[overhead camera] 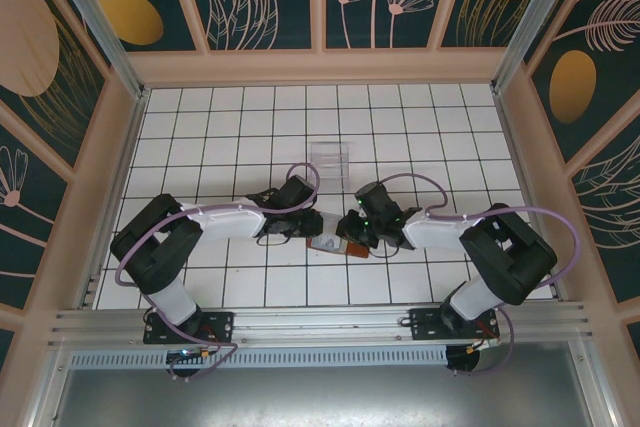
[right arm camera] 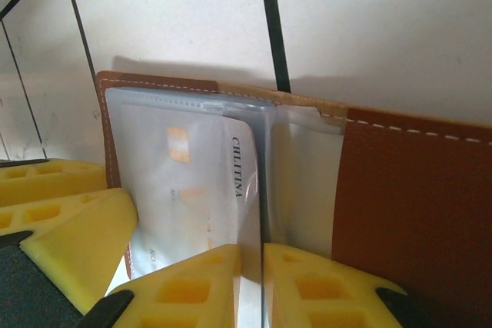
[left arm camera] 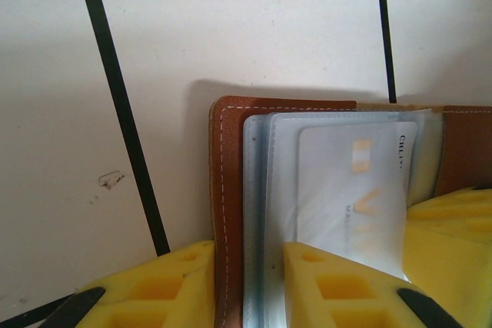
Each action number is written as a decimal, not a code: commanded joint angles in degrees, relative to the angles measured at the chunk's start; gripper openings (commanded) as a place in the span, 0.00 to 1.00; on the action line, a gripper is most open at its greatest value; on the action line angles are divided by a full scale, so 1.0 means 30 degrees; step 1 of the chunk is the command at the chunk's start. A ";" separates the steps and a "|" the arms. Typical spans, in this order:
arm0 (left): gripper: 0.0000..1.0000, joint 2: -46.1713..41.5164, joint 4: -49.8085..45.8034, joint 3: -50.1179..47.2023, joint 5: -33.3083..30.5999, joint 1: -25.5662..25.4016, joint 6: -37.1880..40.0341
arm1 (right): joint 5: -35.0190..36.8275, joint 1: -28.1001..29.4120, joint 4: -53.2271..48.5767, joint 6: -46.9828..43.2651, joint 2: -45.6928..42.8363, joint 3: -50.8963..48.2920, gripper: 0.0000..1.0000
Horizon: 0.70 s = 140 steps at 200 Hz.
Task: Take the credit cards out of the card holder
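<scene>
Over on the left, the left gripper (left arm camera: 250, 270) has its yellow jaws drawn in close on the near end of the card holder (left arm camera: 231, 151). The reddish-brown cover and the edges of a couple of clear leaves sit pinched between them.

The holder lies open on the tiled table (left arm camera: 254, 28) between the two arms. One pale credit card (left arm camera: 350, 190) shows through the plastic, tucked inside its pocket. I cannot tell from here whether more cards sit behind it.

On the right, the right gripper (right arm camera: 261, 259) is all but closed, with the card's exposed edge between its jaws. It looks to have the card there, not just plastic.

To my eye the job is barely started. The left side should simply hold the cover flat and firm. The right needs to close on the card's own exposed edge, then draw it straight along the pocket's opening, slowly. A slanted pull would likely buckle the sleeve or drag the whole holder along.
</scene>
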 commanded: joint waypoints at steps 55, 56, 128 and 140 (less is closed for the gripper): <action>0.28 0.2149 -0.3252 -0.1135 -0.0826 -0.0327 0.0416 | -0.3157 -0.0171 0.5387 0.0632 0.1349 -0.1505 0.13; 0.28 0.2151 -0.3252 -0.1134 -0.0836 -0.0327 0.0418 | -0.3170 -0.0171 0.5426 0.0632 0.1321 -0.1524 0.13; 0.28 0.2205 -0.3252 -0.1107 -0.0788 -0.0340 0.0419 | -0.4413 -0.0231 0.8433 0.0876 0.1294 -0.2339 0.14; 0.29 0.2186 -0.3226 -0.1105 -0.0744 -0.0341 0.0436 | -0.4769 -0.0202 0.8912 0.0975 0.1581 -0.2321 0.14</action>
